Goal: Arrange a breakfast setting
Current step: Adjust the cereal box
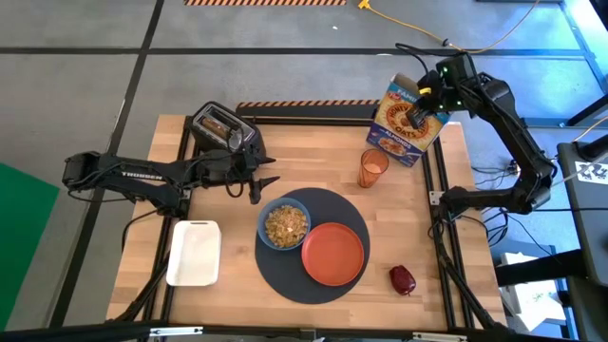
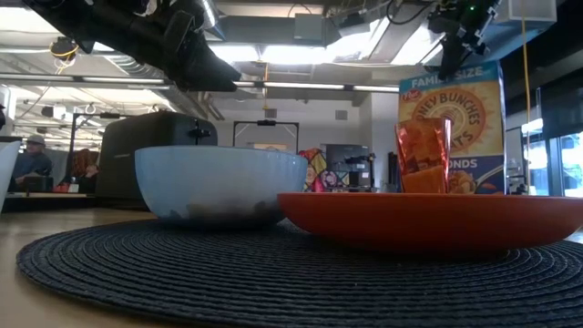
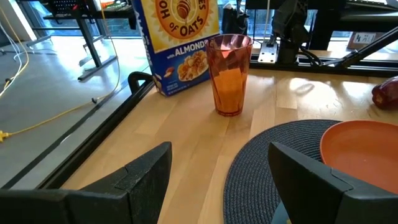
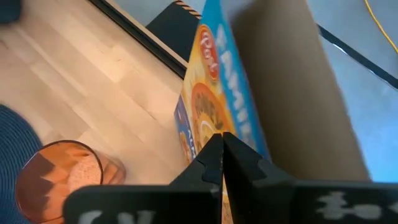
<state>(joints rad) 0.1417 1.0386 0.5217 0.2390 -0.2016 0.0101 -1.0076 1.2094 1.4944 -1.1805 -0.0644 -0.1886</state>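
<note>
A round dark-grey mat (image 1: 318, 285) lies at the table's middle. On it stand a blue bowl (image 1: 284, 225) with cereal and an orange plate (image 1: 333, 254). A translucent orange cup (image 1: 373, 168) stands beyond the mat, and a dark-red fruit (image 1: 402, 279) lies to the mat's right. A brown toast slice shows in the toaster's slot. My left gripper (image 1: 261, 180) is open and empty just left of the mat; it also shows in the left wrist view (image 3: 217, 180). My right gripper (image 4: 222, 149) is shut at the top of an upright cereal box (image 1: 407, 128) at the far right. My right gripper points down with its shut fingertips (image 2: 448, 62) at the open top of the cereal box (image 4: 205, 106), which stands upright on the table. I cannot tell whether they touch the box or have cardboard between them.
A black toaster (image 1: 223, 128) stands at the far left, close behind my left arm. A white rectangular tray (image 1: 195, 252) lies at the near left. Black frame rails run along the table's left and right sides.
</note>
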